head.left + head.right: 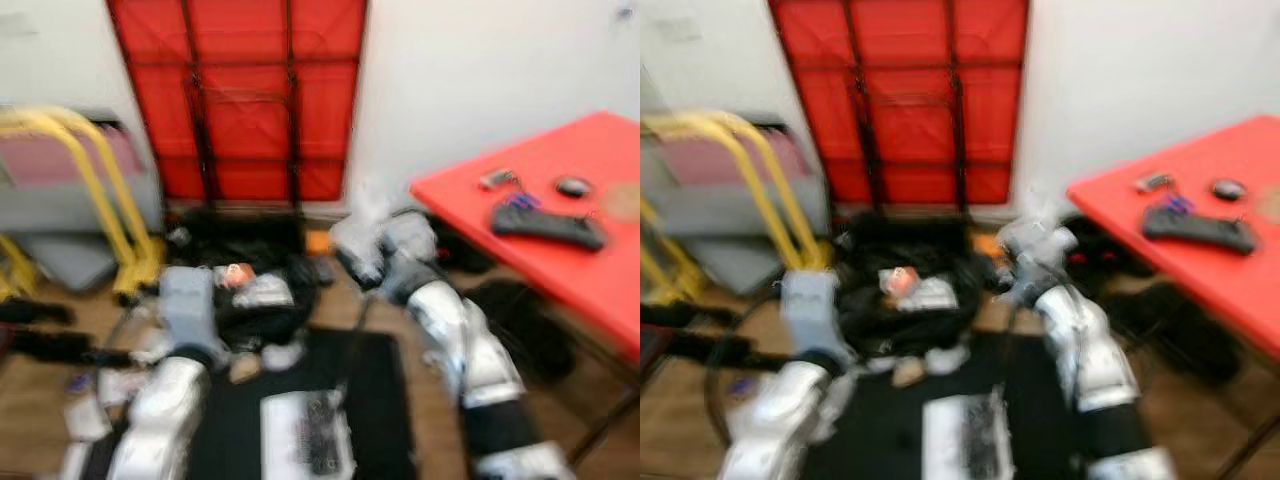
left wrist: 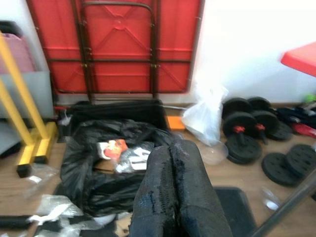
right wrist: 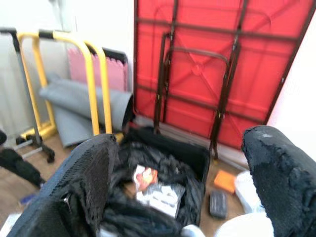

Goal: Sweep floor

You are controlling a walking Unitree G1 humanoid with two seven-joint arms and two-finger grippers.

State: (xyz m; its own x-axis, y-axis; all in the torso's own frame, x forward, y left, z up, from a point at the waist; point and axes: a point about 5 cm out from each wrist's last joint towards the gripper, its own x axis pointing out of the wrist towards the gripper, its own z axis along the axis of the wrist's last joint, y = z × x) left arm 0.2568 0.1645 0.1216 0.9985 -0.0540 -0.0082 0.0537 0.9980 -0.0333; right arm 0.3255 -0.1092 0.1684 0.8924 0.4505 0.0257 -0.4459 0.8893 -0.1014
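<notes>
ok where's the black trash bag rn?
The black trash bag lies open on the floor ahead of the robot, in front of the folded red table against the wall, with the yellow frame to its left.

**Silver arms with black tools**

Both arms are silver with rounded shiny segments, and the right arm [image 1: 462, 335] has a black band near the elbow. The left tool [image 2: 178, 197] and the right tool [image 3: 182, 187] have thick black fingers [image 3: 279, 173] with rough, worn padding.
</notes>
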